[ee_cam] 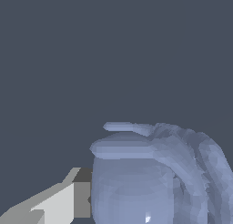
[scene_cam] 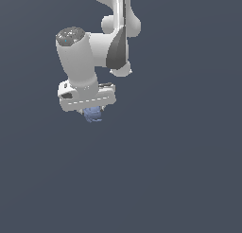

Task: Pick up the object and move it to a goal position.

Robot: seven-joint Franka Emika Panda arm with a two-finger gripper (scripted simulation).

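Note:
The object (scene_cam: pixel 94 114) is a small dull blue-grey ridged lump that sticks out just below my white gripper hand in the exterior view. My gripper (scene_cam: pixel 92 112) is shut on it and holds it in the air against the plain dark background. In the wrist view the object (ee_cam: pixel 154 173) fills the near part of the picture. One grey-white finger (ee_cam: pixel 68 202) presses against its side. The other finger is hidden behind the object. No goal marker shows in either view.
The white arm (scene_cam: pixel 116 38) reaches in from the top of the exterior view, and its wrist housing (scene_cam: pixel 78 61) sits above the hand. Everything else in both views is a plain dark blue-grey background.

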